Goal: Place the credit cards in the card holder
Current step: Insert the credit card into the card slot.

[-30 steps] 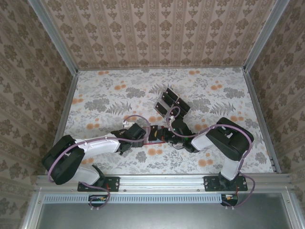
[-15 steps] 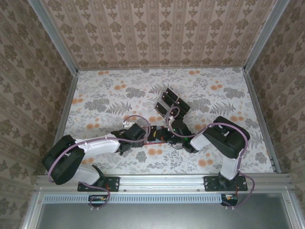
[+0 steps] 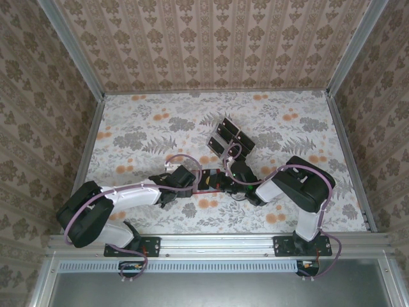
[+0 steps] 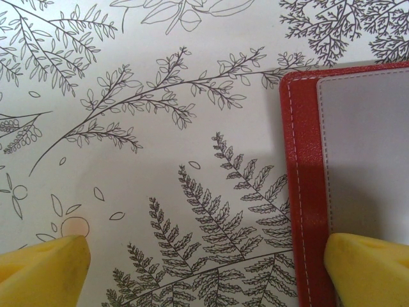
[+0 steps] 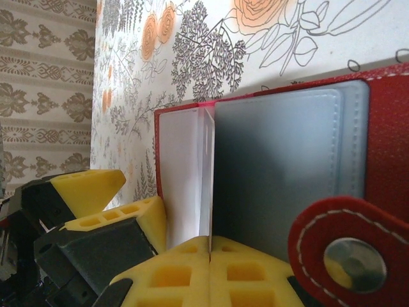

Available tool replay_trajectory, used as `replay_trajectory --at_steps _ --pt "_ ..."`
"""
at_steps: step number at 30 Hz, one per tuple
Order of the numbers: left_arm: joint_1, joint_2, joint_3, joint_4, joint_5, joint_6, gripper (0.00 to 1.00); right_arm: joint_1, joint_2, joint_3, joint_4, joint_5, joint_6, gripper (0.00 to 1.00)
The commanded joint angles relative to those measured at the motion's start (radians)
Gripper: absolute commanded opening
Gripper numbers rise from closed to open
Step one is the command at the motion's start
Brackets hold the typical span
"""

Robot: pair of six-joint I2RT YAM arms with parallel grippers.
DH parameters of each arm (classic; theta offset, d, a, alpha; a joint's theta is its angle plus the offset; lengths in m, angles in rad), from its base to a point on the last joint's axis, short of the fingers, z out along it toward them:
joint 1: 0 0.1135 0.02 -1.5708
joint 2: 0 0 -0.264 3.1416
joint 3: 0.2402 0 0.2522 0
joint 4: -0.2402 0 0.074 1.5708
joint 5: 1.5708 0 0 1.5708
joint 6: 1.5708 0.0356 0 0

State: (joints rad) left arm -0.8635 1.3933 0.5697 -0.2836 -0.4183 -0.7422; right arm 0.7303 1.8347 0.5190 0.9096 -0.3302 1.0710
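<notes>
- Top external view: you see the credit cards (image 3: 230,142) lying as a dark group on the flowered table (image 3: 140,128), beyond both arms. The arms meet nearer to you, over the red card holder (image 3: 206,189).
- The cards are well apart from the holder. I see none of them in a gripper or in the holder.
- Left wrist view: the left gripper (image 4: 204,272) has its jaws wide apart and holds nothing. One yellow fingertip (image 4: 367,268) is over the grey inner face of the holder, and the other is over the bare table beside the red edge. I cannot tell whether the fingertip presses on the holder or only hangs above it.
- Right wrist view: the right gripper (image 5: 211,268) has its jaws together, and a thin pale inner leaf (image 5: 206,179) of the holder stands up edge-on from between them. So it is clamped on this leaf. Beside it lies the red strap (image 5: 348,252) with its metal snap, undone.
- My judgement: the step in hand is to open the holder and keep a pocket open. The loading of cards is not yet begun.
- The next move, I think, calls for you to open the right gripper and let go of the leaf.
- The right gripper would then go for one card. The cards are flat and glossy, so it must take a card by its edge and bring it in line with the pocket.
</notes>
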Motion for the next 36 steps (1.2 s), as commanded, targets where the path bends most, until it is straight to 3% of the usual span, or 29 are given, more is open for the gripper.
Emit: replay_trajectory --at_steps 1,15,36 --pt "0.003 0.029 -0.037 -0.066 -0.022 -0.012 1.00 0.004 0.009 -0.007 -0.050 -0.027 0.007 0.00" --pt "0.003 0.029 -0.037 -0.068 -0.024 -0.014 1.00 0.004 -0.017 0.045 -0.216 -0.055 0.011 0.00" --pt "0.003 0.029 -0.041 -0.066 -0.024 -0.013 1.00 0.001 0.029 0.087 -0.252 -0.093 0.014 0.00"
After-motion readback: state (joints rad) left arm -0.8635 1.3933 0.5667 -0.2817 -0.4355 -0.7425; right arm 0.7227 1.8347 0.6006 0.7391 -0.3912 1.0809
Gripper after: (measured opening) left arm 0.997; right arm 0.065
